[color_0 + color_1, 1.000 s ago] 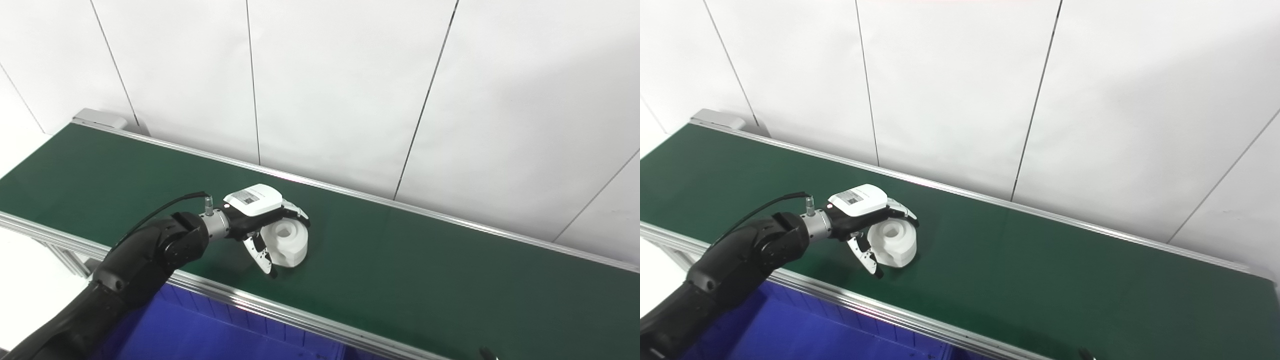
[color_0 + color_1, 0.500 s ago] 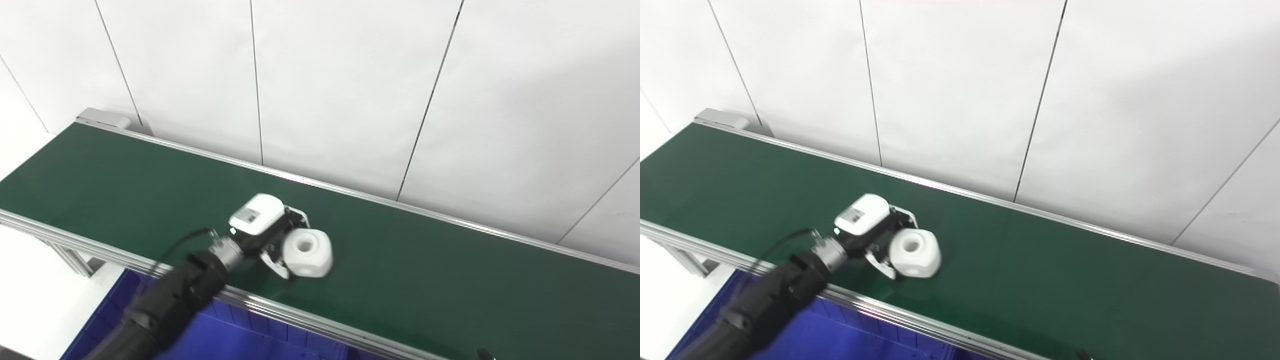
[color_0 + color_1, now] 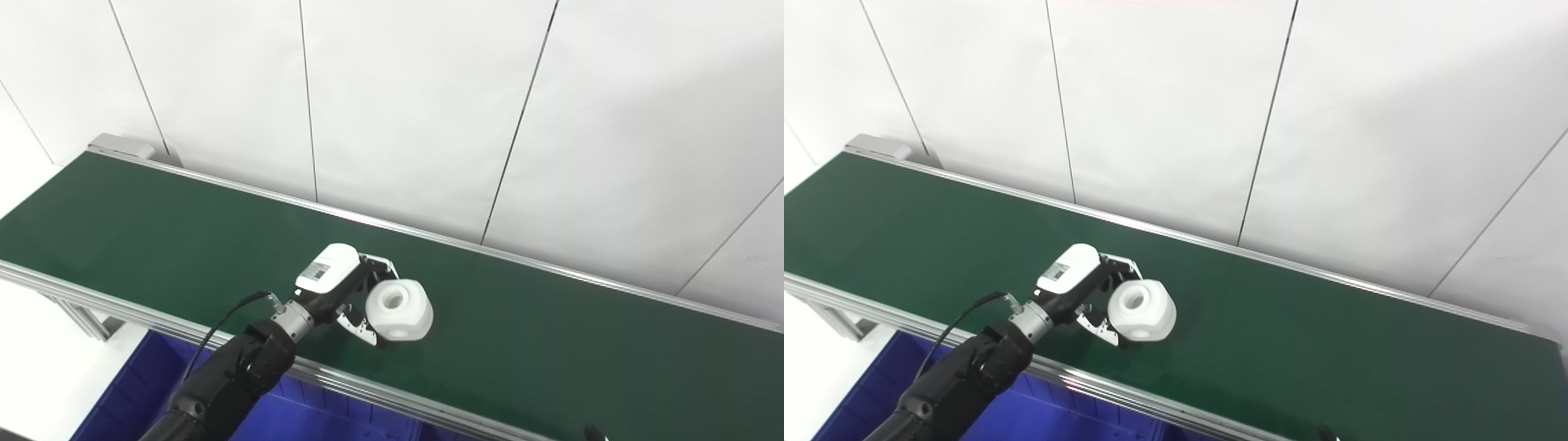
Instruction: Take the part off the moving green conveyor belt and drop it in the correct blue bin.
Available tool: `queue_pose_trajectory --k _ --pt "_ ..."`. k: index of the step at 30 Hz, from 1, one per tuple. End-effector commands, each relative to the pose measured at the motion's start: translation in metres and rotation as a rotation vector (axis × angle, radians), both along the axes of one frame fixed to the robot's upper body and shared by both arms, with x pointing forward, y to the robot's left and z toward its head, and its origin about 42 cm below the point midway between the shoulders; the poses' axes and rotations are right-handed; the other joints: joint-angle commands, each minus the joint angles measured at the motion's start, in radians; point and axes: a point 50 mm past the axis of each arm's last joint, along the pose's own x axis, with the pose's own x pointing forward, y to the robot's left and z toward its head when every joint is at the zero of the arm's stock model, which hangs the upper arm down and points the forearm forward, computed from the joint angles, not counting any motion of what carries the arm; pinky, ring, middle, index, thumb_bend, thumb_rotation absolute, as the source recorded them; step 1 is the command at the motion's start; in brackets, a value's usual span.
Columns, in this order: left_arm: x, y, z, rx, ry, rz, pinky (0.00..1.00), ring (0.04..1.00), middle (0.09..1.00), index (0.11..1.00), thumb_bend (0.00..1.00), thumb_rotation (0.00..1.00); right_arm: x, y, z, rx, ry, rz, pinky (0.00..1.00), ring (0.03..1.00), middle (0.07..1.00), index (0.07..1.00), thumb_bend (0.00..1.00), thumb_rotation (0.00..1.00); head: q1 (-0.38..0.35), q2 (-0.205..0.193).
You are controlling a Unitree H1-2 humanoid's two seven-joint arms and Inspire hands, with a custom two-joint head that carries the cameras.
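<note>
1. The conveyor belt is matt dark green, smooth.
2. Its side rails look like brushed metal.
3. The part is matt white plastic.
4. The blue bin is plastic, faintly glossy.

blue bin cut off, right hand mostly offscreen

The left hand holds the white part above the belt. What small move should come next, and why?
Probably draw the left hand back toward the blue bin: its fingers grip the white part, which is over the green belt, not the bin.
</note>
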Motion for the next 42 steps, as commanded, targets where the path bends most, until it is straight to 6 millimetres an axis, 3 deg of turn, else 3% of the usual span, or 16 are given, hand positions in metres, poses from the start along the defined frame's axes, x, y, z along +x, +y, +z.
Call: queue_pose_trajectory --k 1,10,11,14,15,16,17,21,25,31,37,42 --pt "0.008 0.004 0.025 -0.026 -0.071 -0.03 0.32 0.417 0.483 0.491 0.52 0.0 0.001 0.002 0.01 0.006 -0.055 0.0 0.68 0.722 0.951 0.925 0.82 1.0 0.001 0.006" --pt "-0.006 0.018 0.068 -0.018 -0.133 -0.093 0.34 0.432 0.488 0.485 0.52 0.0 0.002 -0.005 0.016 0.005 -0.051 0.001 0.68 0.717 0.933 0.922 0.83 1.0 0.023 0.05" --pt "-0.011 0.019 0.074 -0.012 -0.135 -0.1 0.34 0.43 0.489 0.485 0.52 0.0 0.003 -0.006 0.019 0.004 -0.052 0.002 0.67 0.717 0.933 0.922 0.84 1.0 0.04 0.081" --pt "-0.027 0.022 0.086 0.009 -0.137 -0.123 0.34 0.435 0.492 0.481 0.52 0.0 0.004 -0.009 0.027 -0.003 -0.057 0.004 0.67 0.716 0.932 0.921 0.84 1.0 0.065 0.108" --pt "-0.034 0.023 0.09 0.027 -0.139 -0.136 0.35 0.437 0.492 0.48 0.52 0.0 0.005 -0.011 0.032 0.007 -0.056 -0.005 0.67 0.716 0.931 0.921 0.85 1.0 0.105 0.142" --pt "-0.039 0.024 0.093 0.041 -0.139 -0.144 0.35 0.437 0.491 0.482 0.52 0.0 0.005 -0.012 0.035 0.014 -0.054 -0.01 0.67 0.721 0.932 0.921 0.85 1.0 0.105 0.142" --pt "-0.046 0.024 0.098 0.063 -0.138 -0.152 0.35 0.431 0.49 0.482 0.52 0.0 0.005 -0.014 0.039 0.02 -0.053 -0.016 0.69 0.726 0.933 0.923 0.85 1.0 0.146 0.172" --pt "-0.074 0.033 0.108 0.137 -0.141 -0.18 0.34 0.419 0.492 0.478 0.52 0.0 0.005 -0.026 0.046 0.037 -0.058 -0.006 0.7 0.74 0.954 0.938 0.82 1.0 0.187 0.2" --pt "-0.099 0.046 0.109 0.194 -0.097 -0.181 0.29 0.381 0.473 0.496 0.52 0.0 0.005 -0.034 0.051 0.069 -0.043 -0.004 0.73 0.737 0.92 0.91 0.8 0.96 0.2 0.211" --pt "-0.136 0.064 0.092 0.338 0.013 -0.211 0.29 0.384 0.491 0.481 0.52 0.0 0.004 -0.042 0.053 0.062 -0.031 0.0 0.68 0.707 0.904 0.881 0.76 0.91 0.199 0.214" --pt "-0.143 0.077 0.074 0.452 0.065 -0.192 0.3 0.413 0.5 0.476 0.52 0.0 0.003 -0.045 0.051 0.048 -0.022 0.005 0.67 0.692 0.905 0.885 0.78 0.89 0.207 0.212" --pt "-0.139 0.093 0.063 0.547 0.106 -0.187 0.3 0.381 0.479 0.494 0.52 0.0 0.006 -0.041 0.047 0.054 -0.024 0.028 0.67 0.686 0.899 0.879 0.8 0.88 0.206 0.205"
